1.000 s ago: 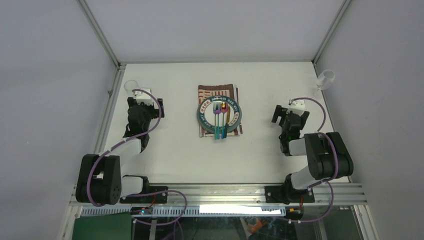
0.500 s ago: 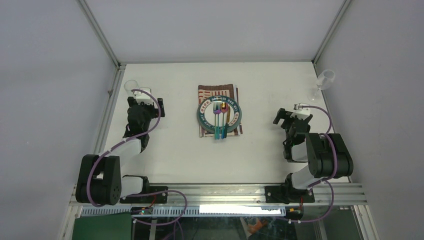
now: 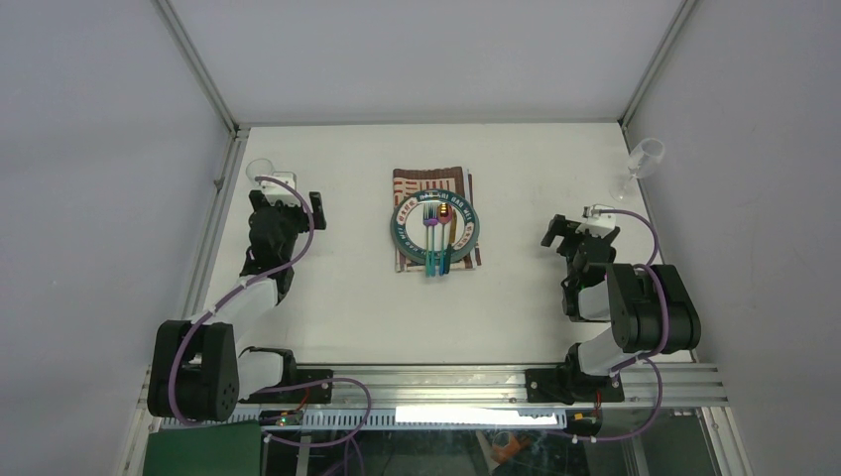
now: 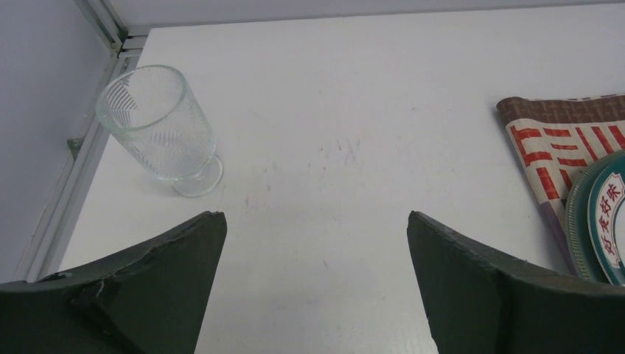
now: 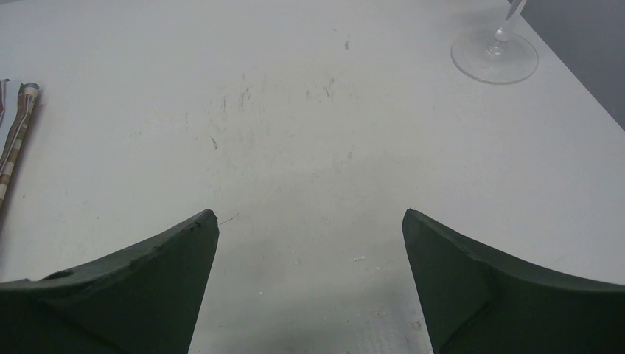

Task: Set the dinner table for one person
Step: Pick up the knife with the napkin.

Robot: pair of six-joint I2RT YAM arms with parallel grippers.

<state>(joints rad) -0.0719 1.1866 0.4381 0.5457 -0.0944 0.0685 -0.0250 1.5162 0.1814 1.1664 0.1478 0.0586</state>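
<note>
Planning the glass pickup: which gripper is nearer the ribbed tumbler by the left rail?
Left. The left gripper sits just short of the ribbed tumbler; the right gripper is beyond the plate.

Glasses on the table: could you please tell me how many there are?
2. A ribbed footed glass stands at the far left; a stemmed wine glass stands at the far right. None appears hidden.

Thing: we see a large flat matte white rectangular desk [image 3: 347,297], edged with aluminium rails.
Pose: level.
Surface: we find faint scuffs.
</note>
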